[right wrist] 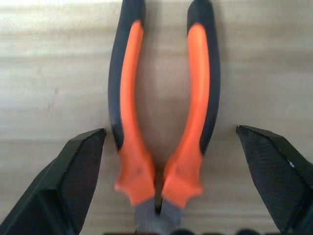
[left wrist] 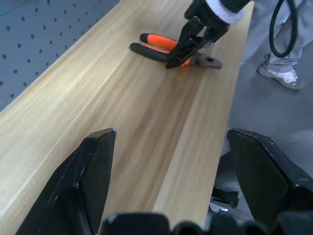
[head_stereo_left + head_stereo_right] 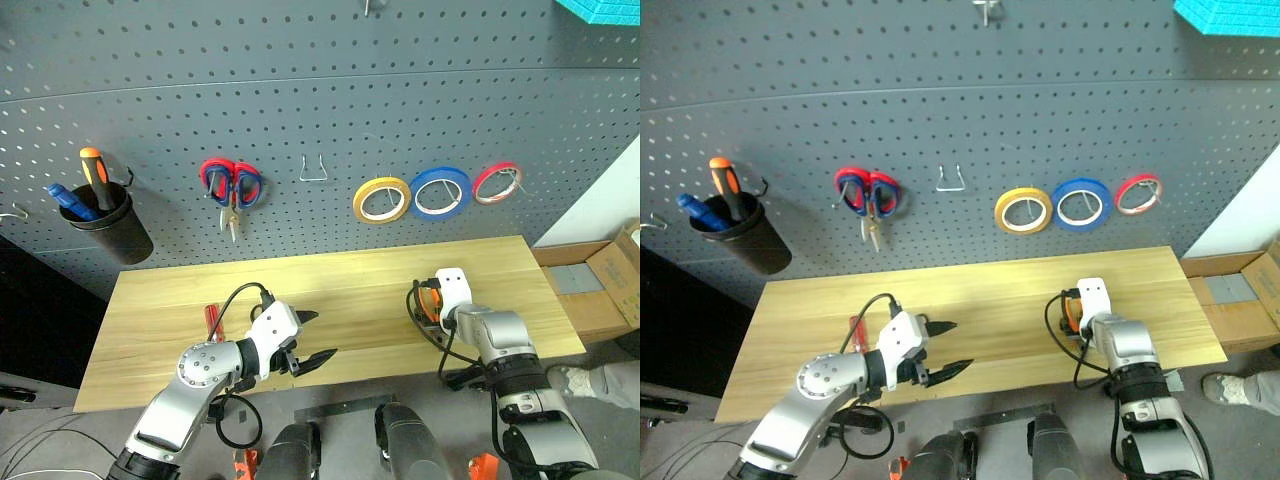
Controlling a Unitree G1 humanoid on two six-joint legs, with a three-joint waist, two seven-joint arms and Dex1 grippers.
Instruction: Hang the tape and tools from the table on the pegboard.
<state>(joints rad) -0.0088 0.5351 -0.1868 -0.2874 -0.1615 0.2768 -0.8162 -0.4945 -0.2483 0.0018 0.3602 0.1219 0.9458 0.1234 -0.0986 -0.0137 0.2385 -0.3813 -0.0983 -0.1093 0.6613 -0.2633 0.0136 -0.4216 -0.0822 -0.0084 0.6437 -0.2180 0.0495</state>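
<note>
Right tool (image 1: 166,147) hangs low over the pliers (image 1: 161,112) on the worktop (image 3: 330,290), its two black fingers (image 1: 58,186) spread wide apart, one either side of the orange-and-black handles near the pivot and neither touching. To do this well, I'd say sink straight down and squeeze both handles together evenly so the pliers don't twist. The left tool (image 3: 312,340) idles open and empty above the near edge, the red-handled screwdriver (image 3: 212,320) beside it; beyond, the pegboard (image 3: 300,80) already carries the yellow tape (image 3: 381,199).
</note>
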